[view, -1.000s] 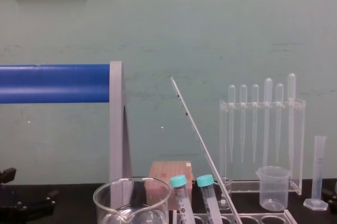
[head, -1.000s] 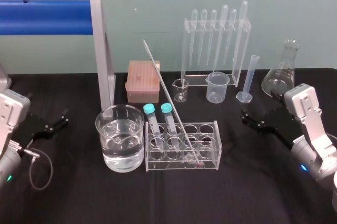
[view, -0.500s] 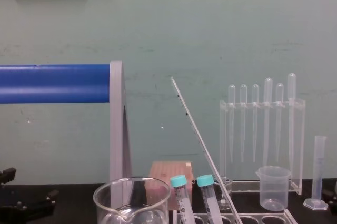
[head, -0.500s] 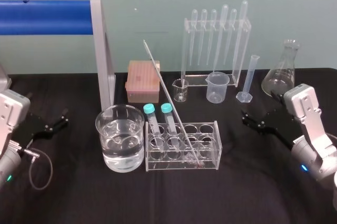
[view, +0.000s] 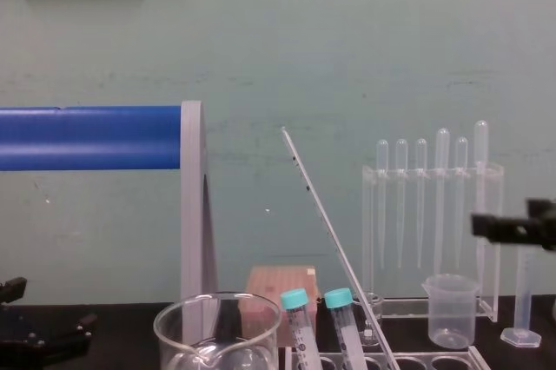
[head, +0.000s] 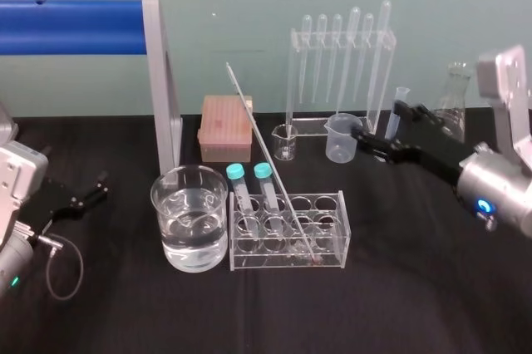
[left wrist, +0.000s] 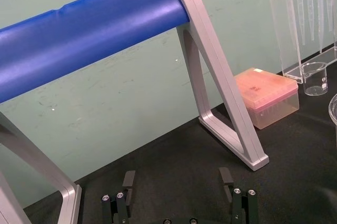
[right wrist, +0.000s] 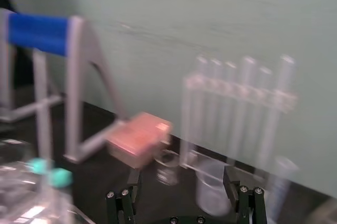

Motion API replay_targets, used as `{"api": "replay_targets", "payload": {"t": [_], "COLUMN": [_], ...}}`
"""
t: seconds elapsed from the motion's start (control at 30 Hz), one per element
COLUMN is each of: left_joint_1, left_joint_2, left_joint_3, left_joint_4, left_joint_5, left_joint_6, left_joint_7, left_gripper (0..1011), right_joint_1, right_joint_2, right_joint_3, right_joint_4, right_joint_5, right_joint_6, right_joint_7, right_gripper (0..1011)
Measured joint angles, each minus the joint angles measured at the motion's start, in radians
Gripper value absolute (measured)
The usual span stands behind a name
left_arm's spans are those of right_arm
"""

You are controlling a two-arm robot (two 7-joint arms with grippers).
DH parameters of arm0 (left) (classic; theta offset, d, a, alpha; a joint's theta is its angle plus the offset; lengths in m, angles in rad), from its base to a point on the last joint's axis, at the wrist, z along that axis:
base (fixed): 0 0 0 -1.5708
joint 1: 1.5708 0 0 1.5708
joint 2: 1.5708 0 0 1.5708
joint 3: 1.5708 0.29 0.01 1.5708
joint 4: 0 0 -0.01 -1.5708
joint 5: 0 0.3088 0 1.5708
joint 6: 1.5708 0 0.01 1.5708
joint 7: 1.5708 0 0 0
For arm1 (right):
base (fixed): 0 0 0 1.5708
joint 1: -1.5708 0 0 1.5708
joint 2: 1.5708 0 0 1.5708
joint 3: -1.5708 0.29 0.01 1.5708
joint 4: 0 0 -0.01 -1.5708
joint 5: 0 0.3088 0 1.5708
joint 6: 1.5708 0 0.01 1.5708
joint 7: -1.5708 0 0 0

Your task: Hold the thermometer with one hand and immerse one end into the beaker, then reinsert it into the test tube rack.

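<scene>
Right tool (head: 378, 121) — fingers spread, empty — stretches out level at the rack's (head: 287, 261) 1 o'clock; left tool (head: 101, 188) rests open at 9 o'clock.

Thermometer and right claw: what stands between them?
Head view: a plastic beaker and a tiny glass beaker stand between thermometer and right claw. Left claw rests far left.

In the chest view the bottom edge cuts off the beaker (view: 217, 327) just below its rim, most of the test tube rack (view: 417, 361) and the lower end of the thermometer (view: 326, 227). In the head view the right gripper (head: 379, 124) hides part of the graduated cylinder (head: 402, 95) and the flask (head: 459, 80) — the thermometer's scale marks are too small to read
</scene>
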Motion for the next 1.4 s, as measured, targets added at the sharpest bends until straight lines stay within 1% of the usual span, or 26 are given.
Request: {"api": "replay_targets", "payload": {"t": [0.03,0.07,0.13,0.17,0.2,0.23,0.37,0.4,0.43,0.47,0.5,0.53,0.6,0.63,0.7,0.73,0.83,1.0,1.1,1.23,1.4], "left_joint_1": [0.0,0.0,0.0,0.0,0.0,0.0,0.0,0.0,0.0,0.0,0.0,0.0,0.0,0.0,0.0,0.0,0.0,0.0,0.0,0.0,0.0], "left_joint_2": [0.0,0.0,0.0,0.0,0.0,0.0,0.0,0.0,0.0,0.0,0.0,0.0,0.0,0.0,0.0,0.0,0.0,0.0,0.0,0.0,0.0], "left_joint_3": [0.0,0.0,0.0,0.0,0.0,0.0,0.0,0.0,0.0,0.0,0.0,0.0,0.0,0.0,0.0,0.0,0.0,0.0,0.0,0.0,0.0], "left_joint_4": [0.0,0.0,0.0,0.0,0.0,0.0,0.0,0.0,0.0,0.0,0.0,0.0,0.0,0.0,0.0,0.0,0.0,0.0,0.0,0.0,0.0], "left_joint_5": [0.0,0.0,0.0,0.0,0.0,0.0,0.0,0.0,0.0,0.0,0.0,0.0,0.0,0.0,0.0,0.0,0.0,0.0,0.0,0.0,0.0], "left_joint_6": [0.0,0.0,0.0,0.0,0.0,0.0,0.0,0.0,0.0,0.0,0.0,0.0,0.0,0.0,0.0,0.0,0.0,0.0,0.0,0.0,0.0], "left_joint_7": [0.0,0.0,0.0,0.0,0.0,0.0,0.0,0.0,0.0,0.0,0.0,0.0,0.0,0.0,0.0,0.0,0.0,0.0,0.0,0.0,0.0], "left_gripper": [1008,1008,1008,1008,1008,1008,1008,1008,1008,1008,1008,1008,1008,1007,1008,1008,1008,1008,1008,1008,1008], "right_joint_1": [0.0,0.023,0.041,0.058,0.058,0.076,0.117,0.136,0.136,0.156,0.166,0.188,0.214,0.234,0.255,0.275,0.309,0.351,0.368,0.383,0.381], "right_joint_2": [0.0,0.0,-0.003,-0.007,-0.007,-0.01,-0.016,-0.021,-0.021,-0.027,-0.031,-0.042,-0.057,-0.071,-0.085,-0.098,-0.121,-0.151,-0.161,-0.163,-0.162], "right_joint_3": [0.0,-0.006,-0.013,-0.022,-0.022,-0.035,-0.07,-0.087,-0.087,-0.105,-0.113,-0.133,-0.152,-0.169,-0.184,-0.201,-0.228,-0.261,-0.278,-0.296,-0.293], "right_joint_4": [0.0,-0.015,-0.024,-0.028,-0.028,-0.033,-0.037,-0.033,-0.033,-0.023,-0.016,0.004,0.03,0.053,0.078,0.101,0.145,0.201,0.223,0.235,0.233], "right_joint_5": [0.0,0.021,0.034,0.049,0.049,0.067,0.105,0.116,0.116,0.121,0.123,0.123,0.122,0.121,0.116,0.109,0.096,0.082,0.073,0.05,0.053], "right_joint_6": [0.0,0.034,0.059,0.084,0.084,0.11,0.157,0.171,0.171,0.184,0.188,0.196,0.202,0.207,0.208,0.207,0.202,0.191,0.181,0.157,0.159], "right_joint_7": [0.0,0.05,0.087,0.118,0.118,0.149,0.214,0.236,0.236,0.253,0.26,0.271,0.28,0.285,0.288,0.29,0.292,0.291,0.293,0.296,0.296], "right_gripper": [1004,1004,1004,1004,1004,1004,1004,1004,1004,1004,1004,1004,1004,1004,1004,1004,1004,1004,1004,1004,1004]}}
